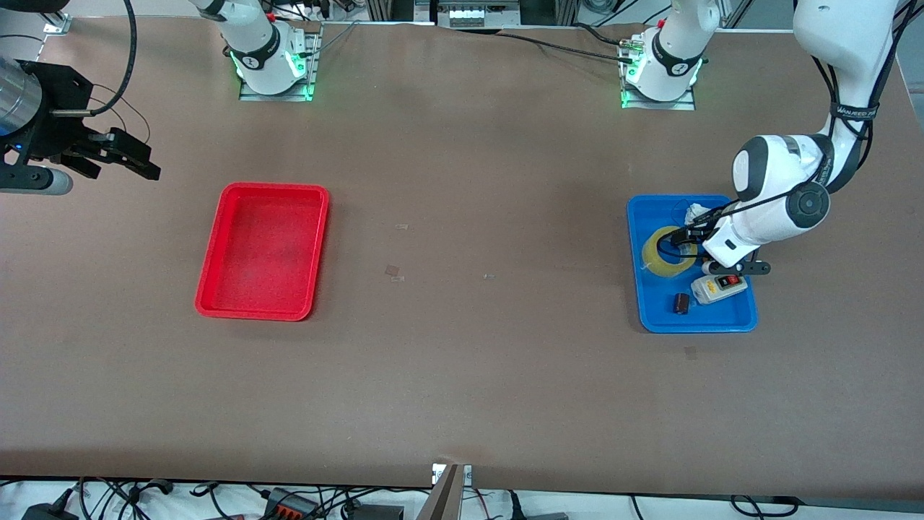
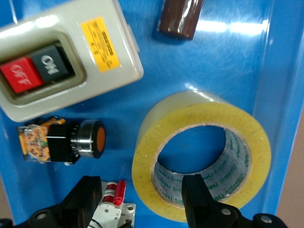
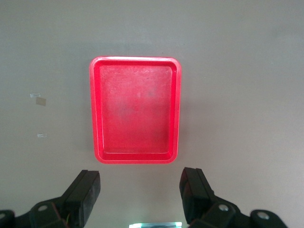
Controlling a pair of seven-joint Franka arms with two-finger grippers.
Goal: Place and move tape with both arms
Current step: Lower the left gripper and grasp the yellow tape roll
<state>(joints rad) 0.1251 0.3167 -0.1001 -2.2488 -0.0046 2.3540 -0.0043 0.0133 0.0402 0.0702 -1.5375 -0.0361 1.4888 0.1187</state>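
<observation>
My left gripper (image 2: 142, 202) hangs with fingers spread, one above the near edge of the translucent yellow tape roll (image 2: 202, 154). Closing carelessly could nudge the orange-capped push button (image 2: 61, 141) beside it. My right gripper (image 3: 140, 199) waits, fingers apart.

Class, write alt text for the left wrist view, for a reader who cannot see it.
A roll of yellow tape lies flat in a blue tray, with the open left end effector above it, one finger hovering over its near edge. Beside it in the tray lie a cream ON/OFF switch box, an orange push button and a small brown block.
</observation>
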